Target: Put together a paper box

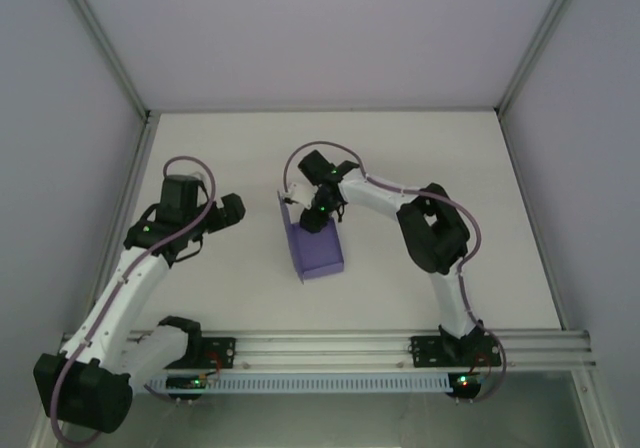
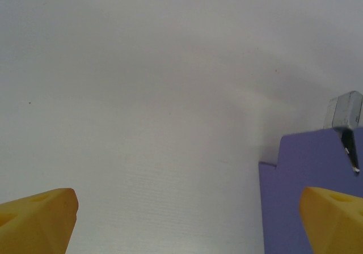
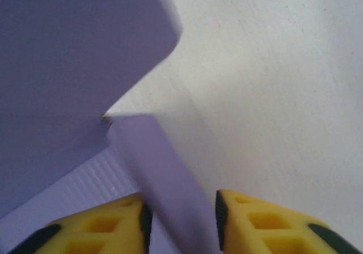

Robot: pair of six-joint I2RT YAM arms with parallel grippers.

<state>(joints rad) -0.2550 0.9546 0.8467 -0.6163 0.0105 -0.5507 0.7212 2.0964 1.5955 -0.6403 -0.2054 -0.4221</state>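
Paper box [image 1: 318, 250] mid-table, half-folded: flat base, long side walls raised, far end flap upright.

R gripper [image 1: 318, 216] at box's far end, fingers narrow, straddling purple strip [image 3: 170, 174]. Can't tell if pinched or just around it.

L gripper [image 1: 232, 211] left of box, apart from it, jaws wide, nothing between. Box edge [image 2: 300, 180] shows beside its right yellow fingertip [image 2: 334, 220].

Table [image 1: 450, 158] white.

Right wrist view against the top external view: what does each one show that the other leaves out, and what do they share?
Right wrist: yellow fingertips straddling a narrow lilac strip, beside a raised flap. Top external: the whole paper box, the right gripper at its far end, the left gripper standing apart. Shared: box, right gripper, white table.
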